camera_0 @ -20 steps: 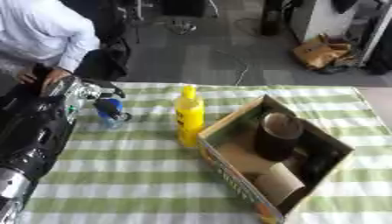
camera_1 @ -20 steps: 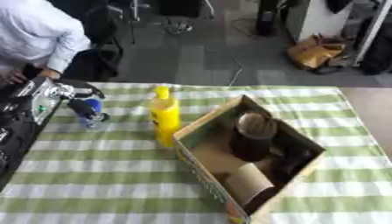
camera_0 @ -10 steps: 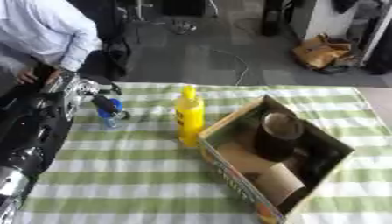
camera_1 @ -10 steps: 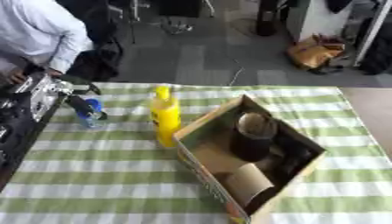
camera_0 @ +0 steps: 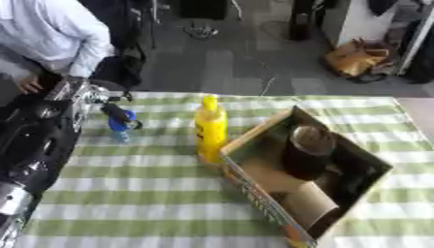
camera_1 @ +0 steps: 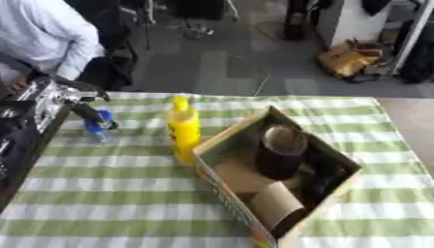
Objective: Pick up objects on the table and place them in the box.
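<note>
- Robot hand [camera_0: 89,99] of the left arm, at the frame's left edge, has its fingers open beside one small blue object [camera_0: 120,122] above the counter [camera_0: 152,193].
- One yellow bottle [camera_0: 210,128] stands upright at centre, just beside the box.
- One open cardboard box [camera_0: 254,191] sits right of centre, holding one dark cylindrical container [camera_0: 307,150] and one tan roll [camera_0: 307,209]; other dark contents are unclear.

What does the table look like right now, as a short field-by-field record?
surface: green and white striped tablecloth
box: open cardboard box, right of centre
in box: dark cylindrical container; brown roll
outside box: yellow bottle, upright beside the box's left wall
left hand: at a small blue object, far left; fingers open
right hand: not visible
</note>
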You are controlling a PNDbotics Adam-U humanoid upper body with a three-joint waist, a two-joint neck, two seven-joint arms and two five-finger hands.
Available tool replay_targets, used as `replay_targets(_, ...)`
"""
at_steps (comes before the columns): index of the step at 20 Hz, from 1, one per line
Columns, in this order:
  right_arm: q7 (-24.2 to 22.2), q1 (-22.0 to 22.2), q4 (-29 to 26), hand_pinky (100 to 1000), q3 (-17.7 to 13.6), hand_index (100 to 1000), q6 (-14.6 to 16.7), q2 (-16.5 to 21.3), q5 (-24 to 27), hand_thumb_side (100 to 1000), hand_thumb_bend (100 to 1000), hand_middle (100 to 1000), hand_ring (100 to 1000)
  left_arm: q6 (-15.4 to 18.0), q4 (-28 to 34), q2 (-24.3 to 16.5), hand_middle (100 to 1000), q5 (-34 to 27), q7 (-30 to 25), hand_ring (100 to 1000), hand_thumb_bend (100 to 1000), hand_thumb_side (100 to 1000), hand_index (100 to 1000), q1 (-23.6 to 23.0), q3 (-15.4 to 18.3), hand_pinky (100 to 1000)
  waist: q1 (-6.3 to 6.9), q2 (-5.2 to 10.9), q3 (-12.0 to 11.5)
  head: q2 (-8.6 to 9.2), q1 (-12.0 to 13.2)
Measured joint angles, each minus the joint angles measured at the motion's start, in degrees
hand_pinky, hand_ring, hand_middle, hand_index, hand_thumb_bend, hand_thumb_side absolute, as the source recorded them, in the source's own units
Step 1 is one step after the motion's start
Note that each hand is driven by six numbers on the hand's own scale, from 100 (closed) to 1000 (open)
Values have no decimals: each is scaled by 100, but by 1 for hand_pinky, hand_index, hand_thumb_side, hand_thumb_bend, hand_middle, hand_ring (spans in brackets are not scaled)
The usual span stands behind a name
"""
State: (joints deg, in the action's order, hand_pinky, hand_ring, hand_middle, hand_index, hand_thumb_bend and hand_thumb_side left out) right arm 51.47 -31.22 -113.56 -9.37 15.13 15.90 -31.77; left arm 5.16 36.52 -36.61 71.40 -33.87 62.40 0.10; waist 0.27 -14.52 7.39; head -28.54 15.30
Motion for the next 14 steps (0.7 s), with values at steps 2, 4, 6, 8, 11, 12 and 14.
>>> replay_targets(2, 0, 0, 0, 831, 16, 572, 0, 0, 7, 1000, 100, 658, 821, -14, -15, -5, 1000, 19, 14, 1000, 469, 651, 1000, -1, 18, 1000, 1, -2, -1, 0, 3)
replay_targets(4, 0, 0, 0, 831, 21, 571, 0, 0, 8, 1000, 100, 658, 821, -29, -39, -33, 1000, 21, 21, 1000, 469, 651, 1000, -3, 33, 1000, 3, -2, -5, 0, 8)
replay_targets(6, 0, 0, 0, 830, 21, 571, 0, 0, 8, 1000, 100, 658, 821, -56, -65, -50, 1000, 21, 21, 1000, 466, 655, 1000, -7, 53, 1000, 3, -2, -7, 0, 16)
replay_targets(8, 0, 0, 0, 831, 21, 572, 0, -1, 8, 1000, 100, 658, 821, -87, -75, -51, 1000, 20, 18, 1000, 462, 657, 1000, -29, 65, 1000, 3, -2, -7, 0, 17)
replay_targets(11, 0, 0, 0, 831, 21, 572, 0, -1, 8, 1000, 100, 659, 821, -137, -113, -52, 1000, 13, 6, 1000, 456, 663, 1000, -61, 92, 1000, 3, -2, -6, 0, 17)
replay_targets(12, 0, 0, 0, 831, 21, 572, 0, -2, 8, 1000, 100, 659, 821, -157, -125, -57, 1000, 5, 3, 1000, 456, 663, 1000, -65, 99, 1000, 4, -2, -5, 0, 17)
replay_targets(14, 0, 0, 0, 832, 21, 572, 0, -4, 8, 1000, 100, 658, 821, -186, -143, -89, 1000, -29, 1, 1000, 452, 667, 1000, -84, 124, 1000, 10, -2, -5, 0, 19)
